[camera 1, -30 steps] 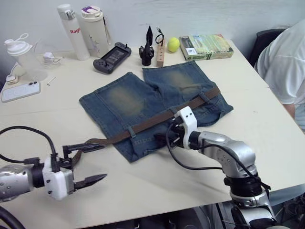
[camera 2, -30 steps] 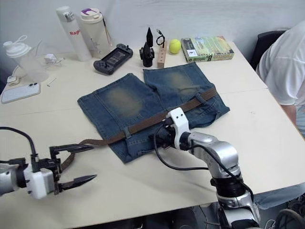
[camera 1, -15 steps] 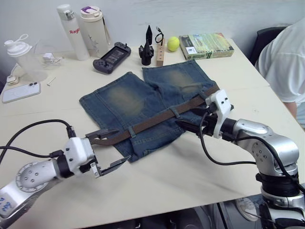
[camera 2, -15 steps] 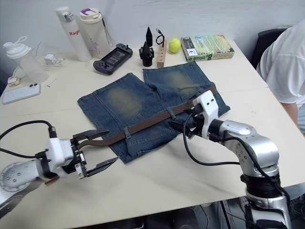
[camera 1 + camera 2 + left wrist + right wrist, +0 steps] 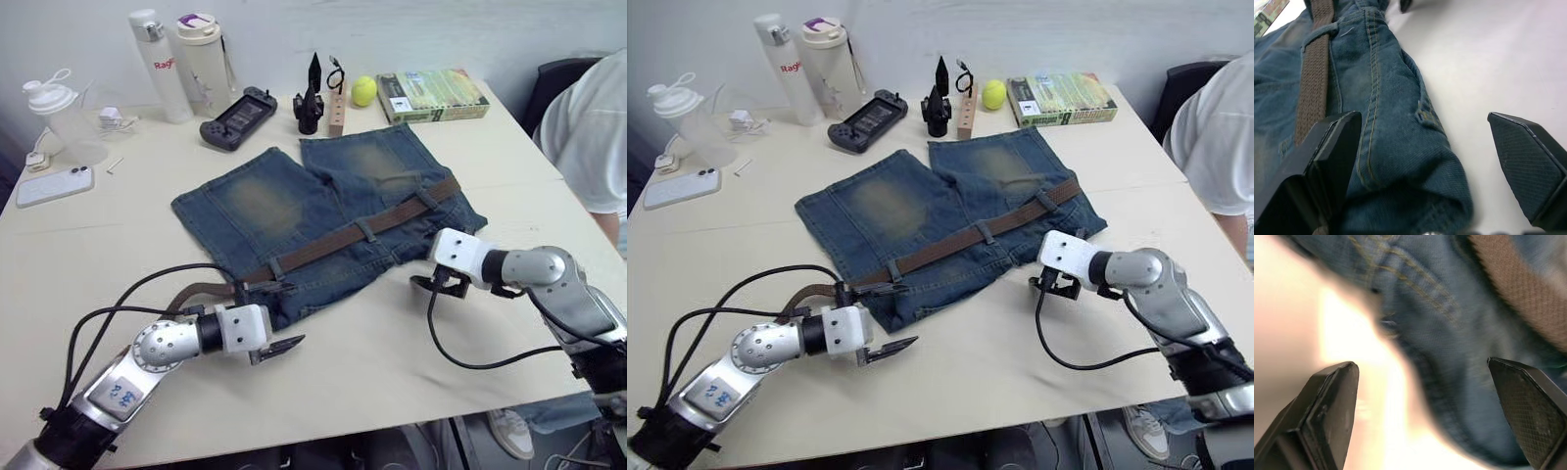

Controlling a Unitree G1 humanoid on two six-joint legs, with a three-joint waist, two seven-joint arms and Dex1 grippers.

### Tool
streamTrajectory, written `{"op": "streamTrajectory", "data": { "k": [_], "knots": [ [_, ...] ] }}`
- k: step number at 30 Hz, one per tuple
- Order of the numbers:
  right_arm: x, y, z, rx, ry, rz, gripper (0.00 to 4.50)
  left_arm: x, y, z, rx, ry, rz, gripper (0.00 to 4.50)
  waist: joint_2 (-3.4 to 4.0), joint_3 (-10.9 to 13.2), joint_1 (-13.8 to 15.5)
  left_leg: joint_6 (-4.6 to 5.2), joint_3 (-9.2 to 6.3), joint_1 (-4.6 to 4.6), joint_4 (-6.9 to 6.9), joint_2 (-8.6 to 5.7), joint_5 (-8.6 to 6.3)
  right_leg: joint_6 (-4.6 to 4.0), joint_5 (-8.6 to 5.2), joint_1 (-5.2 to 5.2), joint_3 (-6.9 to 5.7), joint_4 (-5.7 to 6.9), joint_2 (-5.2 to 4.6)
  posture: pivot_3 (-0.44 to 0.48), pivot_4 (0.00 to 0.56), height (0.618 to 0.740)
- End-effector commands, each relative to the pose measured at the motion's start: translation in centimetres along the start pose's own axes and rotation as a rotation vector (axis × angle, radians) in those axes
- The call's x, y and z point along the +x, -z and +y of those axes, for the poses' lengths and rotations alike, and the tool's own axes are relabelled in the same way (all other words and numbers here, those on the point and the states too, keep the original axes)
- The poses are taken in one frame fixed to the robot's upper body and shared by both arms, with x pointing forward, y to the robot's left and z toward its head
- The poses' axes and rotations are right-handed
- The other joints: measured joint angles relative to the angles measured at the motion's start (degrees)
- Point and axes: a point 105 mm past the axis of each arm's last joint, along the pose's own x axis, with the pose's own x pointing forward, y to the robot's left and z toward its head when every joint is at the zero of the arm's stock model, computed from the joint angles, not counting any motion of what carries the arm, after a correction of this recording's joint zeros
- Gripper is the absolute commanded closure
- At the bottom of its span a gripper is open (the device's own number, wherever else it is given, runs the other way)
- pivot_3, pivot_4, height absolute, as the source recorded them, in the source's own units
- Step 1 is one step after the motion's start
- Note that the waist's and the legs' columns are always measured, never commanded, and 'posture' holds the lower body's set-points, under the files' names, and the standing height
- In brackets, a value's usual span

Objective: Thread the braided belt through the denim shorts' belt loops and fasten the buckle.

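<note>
The belt [image 5: 343, 238] lies across the shorts [image 5: 323, 206], running through the waistband loops [image 5: 365, 229] from the right-hand edge down toward the near left corner. Its left end curls off the denim onto the table [image 5: 88, 245], and there it slips behind the left gripper [image 5: 277, 320] and its cable, so the tip is hard to make out. The buckle cannot be picked out anywhere along the belt; it may be tucked at that hidden end.

Left gripper sits low at the shorts' near corner, fingers wide apart, one [image 5: 1317, 156] over the denim by the belt, the other [image 5: 1530, 171] out over bare table. The wrist view has the hem fold sitting right between them, nothing pinched.

Right gripper [image 5: 1054, 285] hovers just off the shorts' near right edge, fingers parted too and empty, with blurred denim and a strip of belt [image 5: 1518, 293] ahead of it.

Room to work: the near half of the table is open in front of both arms. The far edge is crowded with two bottles [image 5: 181, 59], a game controller [image 5: 235, 117], a yellow ball [image 5: 363, 91] and a box [image 5: 431, 95]; a phone [image 5: 54, 184] lies far left. A person's sleeve [image 5: 588, 127] cuts in at the right edge.
</note>
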Motion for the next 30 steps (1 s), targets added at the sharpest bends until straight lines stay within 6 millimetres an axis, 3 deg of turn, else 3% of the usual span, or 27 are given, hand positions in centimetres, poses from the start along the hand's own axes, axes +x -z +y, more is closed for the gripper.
{"op": "streamTrajectory", "data": {
  "k": [1, 3, 4, 5, 8, 11, 14, 15, 25, 30],
  "knots": [
    [0.9, 2.9, -0.6, -0.050, 0.049, 0.138, 0.00, 0.7, 0.7, 0.1, 0.033, 0.009, 0.028, 0.25, -0.02, 0.0, 0.0, 0.01, -0.01, -0.01, 0.04, 0.00, 0.00, 0.00, 0.00, 0.02, -0.01, 0.01, -0.01, 0.000, 0.150, 0.723],
    [1.4, 3.3, -1.0, -0.034, 0.079, 0.161, 0.00, 1.0, 0.9, 0.6, 0.033, -0.015, 0.024, 0.85, -0.10, -0.1, 0.1, 0.02, -0.11, 0.02, 0.15, 0.00, -0.01, 0.00, 0.00, 0.14, -0.01, 0.01, -0.07, 0.000, 0.150, 0.723],
    [1.6, 3.6, -1.0, -0.025, 0.086, 0.174, 0.00, 1.1, 0.9, 0.6, 0.032, -0.014, 0.023, 1.40, -0.12, -0.1, 0.1, 0.02, -0.22, 0.02, 0.21, 0.00, -0.01, -0.01, 0.01, 0.24, 0.00, 0.00, -0.10, 0.000, 0.150, 0.723],
    [1.6, 4.1, -1.0, -0.016, 0.084, 0.195, 0.26, 1.1, 0.9, 0.6, 0.035, -0.014, 0.022, 1.81, -0.14, -0.1, 0.1, 0.02, -0.35, 0.10, 0.26, 0.00, -0.01, -0.03, 0.02, 0.43, 0.01, -0.04, -0.13, 0.000, 0.150, 0.723],
    [1.6, 4.8, -0.7, 0.002, 0.073, 0.225, 1.23, 1.2, 1.0, 0.7, 0.043, -0.015, 0.023, 3.12, -0.15, -0.1, 0.1, 0.00, -0.55, 0.21, 0.27, 0.01, -0.03, -0.03, 0.02, 0.66, 0.00, -0.13, -0.26, 0.000, 0.150, 0.723],
    [1.6, 4.5, -0.3, 0.038, 0.055, 0.204, 2.80, 1.0, 1.0, 0.8, 0.053, -0.018, 0.023, 4.49, -0.15, -0.1, 0.2, 0.00, -0.70, 0.22, 0.28, 0.01, -0.03, -0.04, 0.03, 0.79, -0.05, -0.16, -0.33, 0.000, 0.150, 0.723],
    [1.6, 3.6, 0.2, 0.082, 0.039, 0.160, 4.23, 0.5, 1.6, 1.1, 0.074, -0.021, 0.044, 4.50, -0.14, -0.1, 0.2, 0.00, -0.75, 0.22, 0.28, 0.01, -0.03, -0.03, 0.03, 0.83, -0.10, -0.13, -0.33, 0.000, 0.150, 0.723],
    [1.6, 2.6, 0.7, 0.124, 0.025, 0.122, 4.44, -0.1, 2.3, 1.5, 0.085, -0.022, 0.069, 4.50, -0.11, -0.1, 0.2, 0.00, -0.76, 0.22, 0.27, 0.01, -0.03, -0.04, 0.03, 0.83, -0.11, -0.12, -0.33, 0.000, 0.150, 0.723],
    [0.2, -4.5, 5.8, 0.266, -0.139, -0.040, 4.44, -6.1, 8.8, 5.6, 0.184, -0.048, 0.274, 4.50, 0.11, -0.2, -0.1, -0.13, -0.93, 0.17, 0.18, 0.19, -0.09, -0.15, -0.03, 0.81, -0.39, -0.10, -0.22, 0.000, 0.150, 0.723],
    [0.1, -4.8, 6.1, 0.293, -0.105, -0.024, 4.44, -6.1, 8.5, 5.5, 0.189, -0.032, 0.214, 4.50, 0.13, -0.2, -0.1, -0.11, -0.90, 0.16, 0.17, 0.17, -0.13, -0.16, -0.03, 0.78, -0.55, -0.09, -0.24, 0.000, 0.150, 0.723]
  ]
}}
